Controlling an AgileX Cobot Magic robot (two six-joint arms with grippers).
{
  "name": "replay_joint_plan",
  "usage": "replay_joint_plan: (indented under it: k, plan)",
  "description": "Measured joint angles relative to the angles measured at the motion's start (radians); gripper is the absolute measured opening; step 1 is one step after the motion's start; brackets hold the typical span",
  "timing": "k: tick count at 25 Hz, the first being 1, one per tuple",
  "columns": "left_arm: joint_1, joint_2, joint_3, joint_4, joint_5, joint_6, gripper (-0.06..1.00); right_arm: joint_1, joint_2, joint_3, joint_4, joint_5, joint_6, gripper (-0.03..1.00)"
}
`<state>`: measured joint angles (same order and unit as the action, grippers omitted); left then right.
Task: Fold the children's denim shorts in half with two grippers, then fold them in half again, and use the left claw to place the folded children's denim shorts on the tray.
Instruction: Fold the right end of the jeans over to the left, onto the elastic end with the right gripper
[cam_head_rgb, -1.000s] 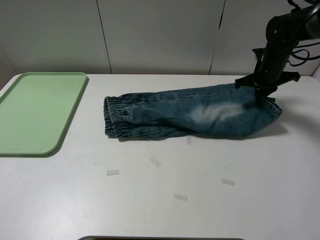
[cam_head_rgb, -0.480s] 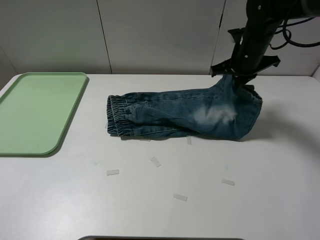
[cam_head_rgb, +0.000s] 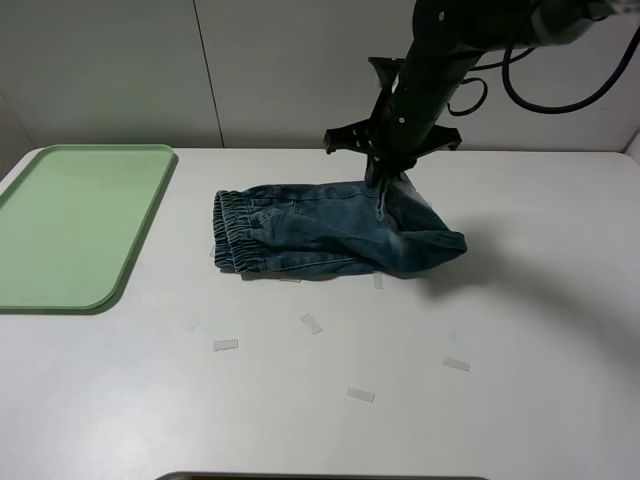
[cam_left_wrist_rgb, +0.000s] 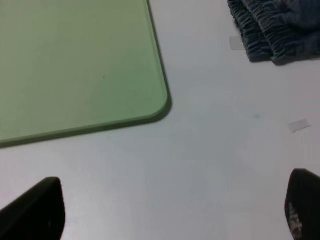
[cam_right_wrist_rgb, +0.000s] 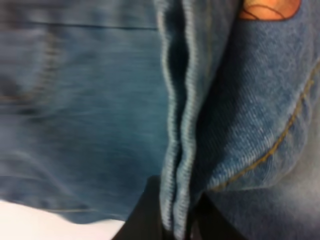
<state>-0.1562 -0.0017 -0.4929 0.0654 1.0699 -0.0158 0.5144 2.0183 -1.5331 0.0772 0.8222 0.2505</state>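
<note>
White tabletop (cam_head_rgb: 520, 400), second fold apparently in progress: the right gripper (cam_head_rgb: 384, 186) holds the leg-end hem above mid-garment.
Children's denim shorts (cam_head_rgb: 320, 232) lie centre frame, long axis left-right, waistband (cam_head_rgb: 228, 232) pointing left toward the tray (cam_head_rgb: 70, 220). The right arm reaches down from the upper right, jaws clamped on denim. The left claw (cam_left_wrist_rgb: 175, 220), fingers apart and empty, hovers near the tray's corner.
</note>
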Motion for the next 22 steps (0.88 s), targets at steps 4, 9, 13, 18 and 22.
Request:
replay_joint_plan:
  k: [4, 9, 13, 18, 22]
  plan:
    - [0.0, 0.0, 0.0, 0.0, 0.0, 0.0, 0.87, 0.043, 0.005, 0.0, 0.064, -0.047, 0.0, 0.0]
    - [0.0, 0.0, 0.0, 0.0, 0.0, 0.0, 0.87, 0.082, 0.04, 0.0, 0.114, -0.09, 0.0, 0.0]
    - [0.0, 0.0, 0.0, 0.0, 0.0, 0.0, 0.87, 0.121, 0.045, 0.0, 0.126, -0.145, 0.0, 0.0]
    - [0.0, 0.0, 0.0, 0.0, 0.0, 0.0, 0.87, 0.169, 0.045, 0.0, 0.141, -0.216, -0.032, 0.04]
    - [0.0, 0.0, 0.0, 0.0, 0.0, 0.0, 0.87, 0.2, 0.048, 0.0, 0.18, -0.268, -0.104, 0.17]
